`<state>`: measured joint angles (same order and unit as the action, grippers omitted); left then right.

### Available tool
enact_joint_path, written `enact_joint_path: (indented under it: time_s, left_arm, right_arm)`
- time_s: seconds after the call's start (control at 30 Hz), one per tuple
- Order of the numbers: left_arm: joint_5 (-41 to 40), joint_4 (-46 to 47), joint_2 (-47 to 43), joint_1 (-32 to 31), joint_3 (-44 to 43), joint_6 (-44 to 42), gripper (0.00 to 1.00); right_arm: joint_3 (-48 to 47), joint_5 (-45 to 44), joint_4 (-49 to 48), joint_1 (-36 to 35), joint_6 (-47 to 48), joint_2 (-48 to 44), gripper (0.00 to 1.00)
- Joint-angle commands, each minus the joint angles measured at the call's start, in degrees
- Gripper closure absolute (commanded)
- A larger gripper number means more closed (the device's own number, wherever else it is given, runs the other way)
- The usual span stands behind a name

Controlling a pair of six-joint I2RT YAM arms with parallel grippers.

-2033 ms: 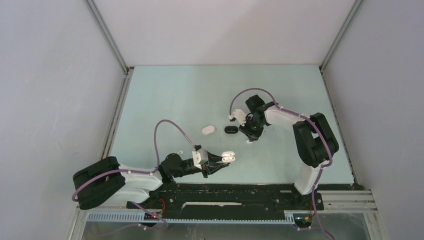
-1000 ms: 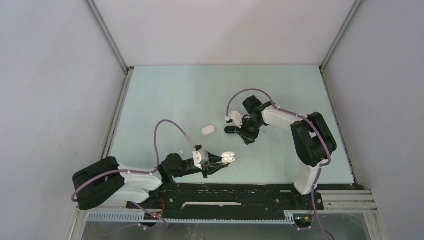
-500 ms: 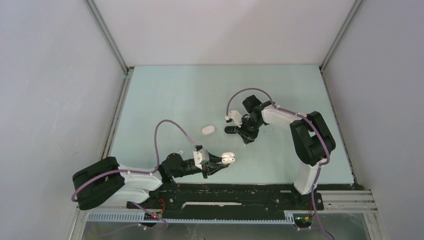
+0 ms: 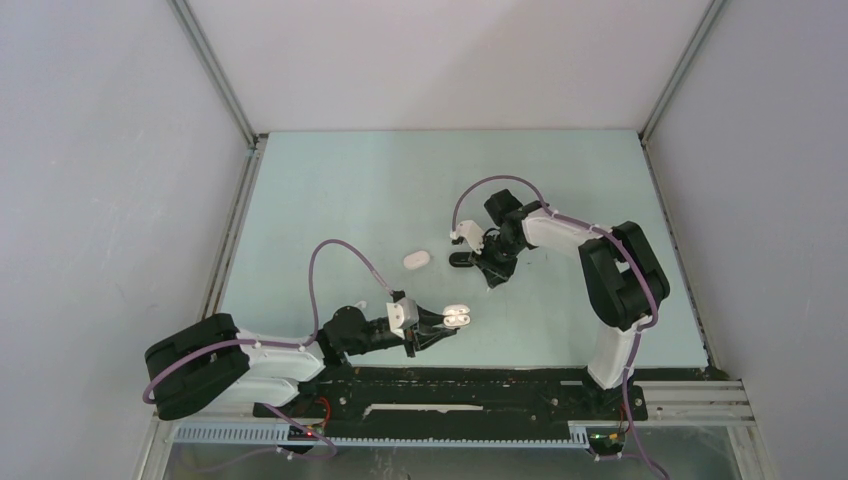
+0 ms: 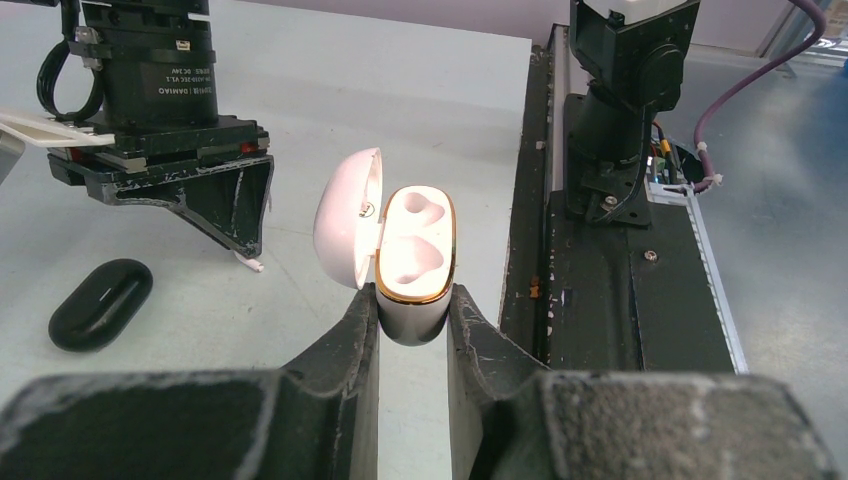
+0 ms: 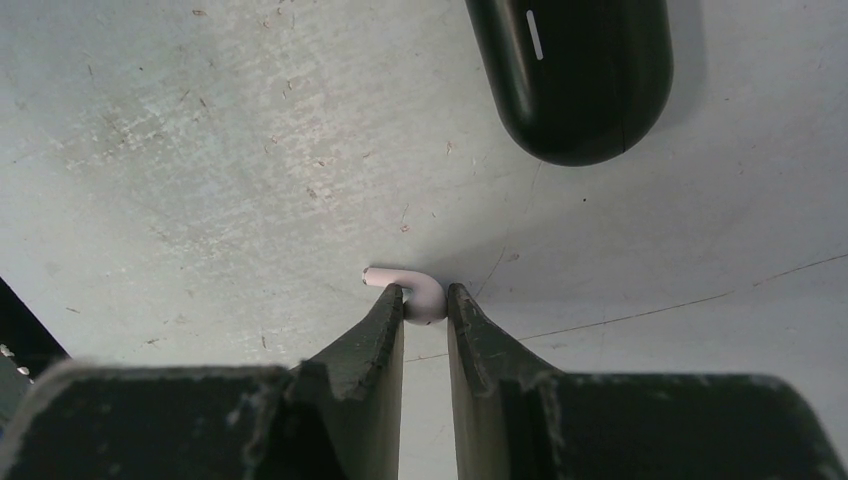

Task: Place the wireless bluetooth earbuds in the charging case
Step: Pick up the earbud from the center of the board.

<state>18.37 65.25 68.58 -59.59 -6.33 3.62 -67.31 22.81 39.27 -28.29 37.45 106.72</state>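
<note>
We see a tiny glossy white earbud (image 6: 418, 288) lying on the surface (image 6: 200, 150), nipped by our right pincer (image 6: 425, 305), while our left pincer (image 5: 413, 308) clamps the open, gold-rimmed white charging case (image 5: 415, 245), both wells empty.

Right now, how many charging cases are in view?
3. Open white case in the left gripper; second white case lying on the table; black case next to it, beside the right gripper, closed on an earbud. None looks hidden.
</note>
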Motion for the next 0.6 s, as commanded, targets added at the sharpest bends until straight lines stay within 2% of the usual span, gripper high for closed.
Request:
enact_joint_path:
  time_s: [0.0,0.17,0.37,0.47,0.57]
  left_arm:
    - [0.1,1.1,-1.1,0.4,-1.2,-0.2,1.0]
    - [-0.9,1.1,-1.4,0.4,-1.1,-0.1,1.0]
    - [-3.0,1.1,-0.3,0.6,-1.3,0.7,1.0]
    - [-4.1,1.1,1.2,1.7,-1.9,2.7,1.0]
    - [-4.3,1.3,2.1,3.4,-2.2,4.7,1.0]
  right_arm:
    - [0.7,0.2,2.4,-0.2,-0.4,0.4,0.84]
    - [0.7,-0.5,3.1,-0.8,-1.6,-5.9,0.87]
    - [0.7,-5.9,4.8,-2.8,-0.8,-16.8,0.9]
    - [0.7,-7.6,5.4,-4.4,0.0,-22.2,0.99]
    - [0.8,-9.4,4.9,-6.6,0.7,-26.9,1.0]
